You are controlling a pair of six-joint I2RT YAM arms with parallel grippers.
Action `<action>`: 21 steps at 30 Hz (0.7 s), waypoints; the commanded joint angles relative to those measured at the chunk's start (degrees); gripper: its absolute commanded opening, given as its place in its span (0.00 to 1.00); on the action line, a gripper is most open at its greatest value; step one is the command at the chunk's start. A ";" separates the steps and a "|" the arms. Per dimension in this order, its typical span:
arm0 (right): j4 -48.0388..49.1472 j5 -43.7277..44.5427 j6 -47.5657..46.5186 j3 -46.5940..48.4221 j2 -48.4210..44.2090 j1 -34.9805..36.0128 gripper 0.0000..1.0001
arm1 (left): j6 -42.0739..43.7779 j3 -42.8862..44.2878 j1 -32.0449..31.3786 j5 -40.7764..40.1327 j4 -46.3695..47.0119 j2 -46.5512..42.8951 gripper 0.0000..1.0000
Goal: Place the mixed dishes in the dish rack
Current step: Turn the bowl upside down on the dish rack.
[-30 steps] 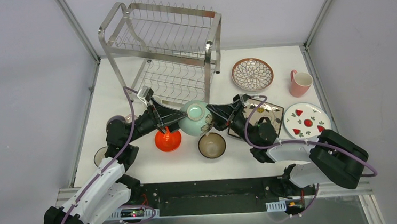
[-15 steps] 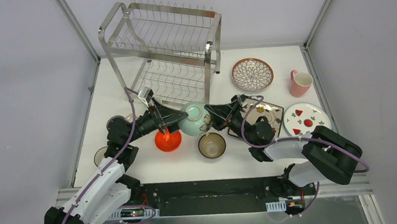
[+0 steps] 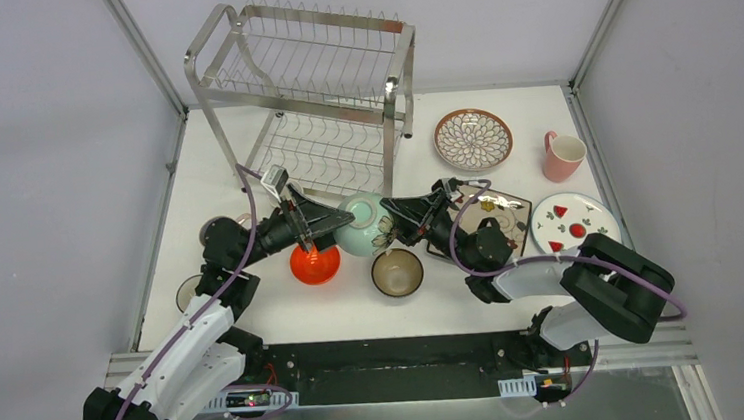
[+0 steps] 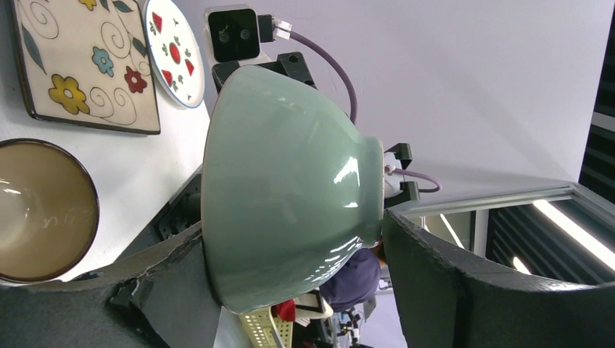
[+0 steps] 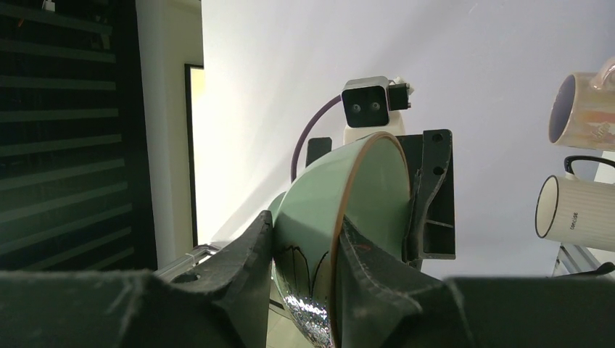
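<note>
Top external view: a mint-green glazed bowl (image 3: 364, 223) hangs tilted and upside down above the white table (image 3: 201, 188) at the centre of the frame, between the two arms. The left claw (image 3: 332, 225) reaches in from the left and the right claw (image 3: 398, 218) from the right.

Right wrist view: the right claw pinches the bowl's wall at the brown rim. One finger (image 5: 250, 279) lies on the flower-painted outside and the other inside, so this claw is narrow and holding the bowl.

Left wrist view: the left claw stands wide, with one finger by the rim and one by the foot ring. I cannot tell whether either finger presses on the glaze.

The shiny two-tier steel wire dish rack (image 3: 398, 78) stands at the upper centre of the top view, with no dishes on its shelves. The bowl is just below its front right post and not in it.

Directly below the bowl, an orange bowl (image 3: 314, 263) and a tan bowl (image 3: 397, 272) rest on the table. To the right, a square cream plate with painted flowers (image 3: 506, 211) is partly under the right arm. Farther right are a round white plate with red marks (image 3: 575, 224) and a pink mug; a brown-rimmed petal-pattern plate (image 3: 473, 139) is behind the square plate. Two more mugs show at the right edge of the right wrist view, one white with a dark rim (image 5: 573, 210).
</note>
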 commanded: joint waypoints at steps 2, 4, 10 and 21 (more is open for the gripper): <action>-2.64 -2.18 -2.93 0.26 1.50 0.00 0.20 | 0.96 3.32 0.26 -1.05 8.80 -0.59 0.72; -2.65 -2.01 -3.20 0.04 1.46 -0.03 0.20 | 0.98 3.59 0.26 -1.06 8.42 -0.46 0.70; -2.71 -0.86 -4.29 -1.41 0.69 -0.18 0.22 | 1.97 3.85 0.26 -1.25 3.87 -1.06 0.50; -5.28 -0.32 -6.38 -3.23 -1.81 -1.38 0.47 | 1.64 3.89 0.26 -2.92 0.73 -1.91 0.32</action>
